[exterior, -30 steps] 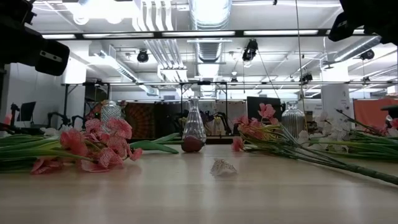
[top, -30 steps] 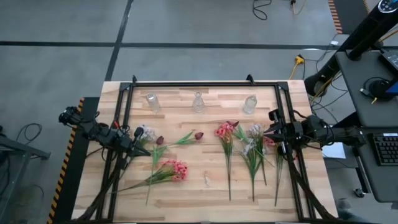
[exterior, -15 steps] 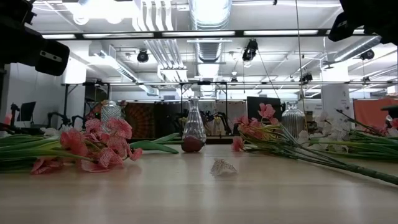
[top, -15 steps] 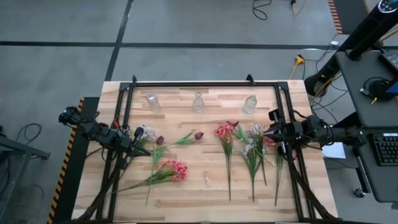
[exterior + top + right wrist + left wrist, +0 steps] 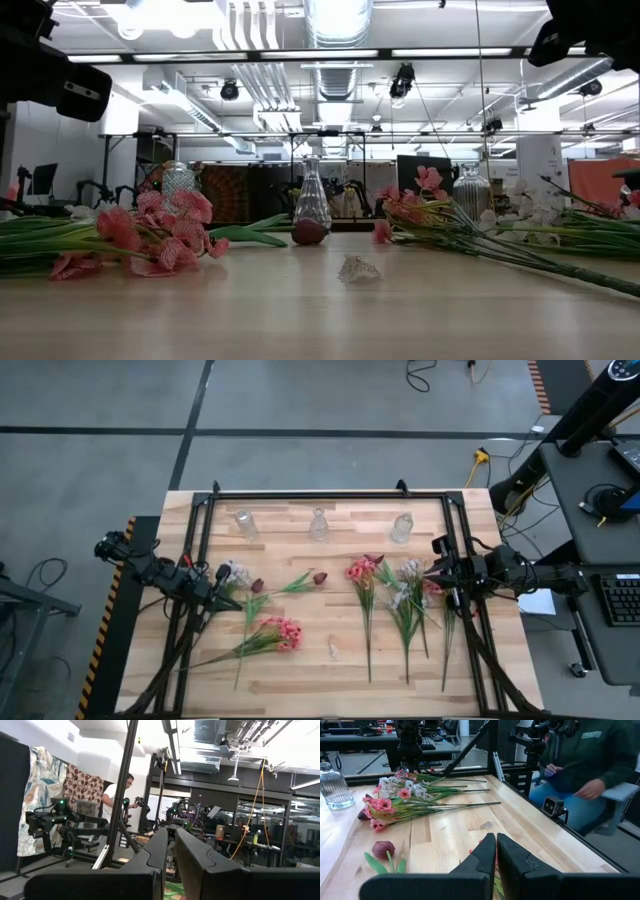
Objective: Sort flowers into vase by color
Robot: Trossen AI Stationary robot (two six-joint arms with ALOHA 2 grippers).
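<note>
Left gripper (image 5: 222, 597) sits closed and empty at the table's left side, w/ the right gripper (image 5: 436, 572) likewise closed and empty at the right side; you have no stem in hand. Flowers (image 5: 268, 632) lie flat across the wooden table (image 5: 300, 680), in front of three glass vases (image 5: 318, 525) along the far edge. Expect light, floppy, top-heavy stems: take hold approx. mid-stem, not on the soft blooms.
</note>
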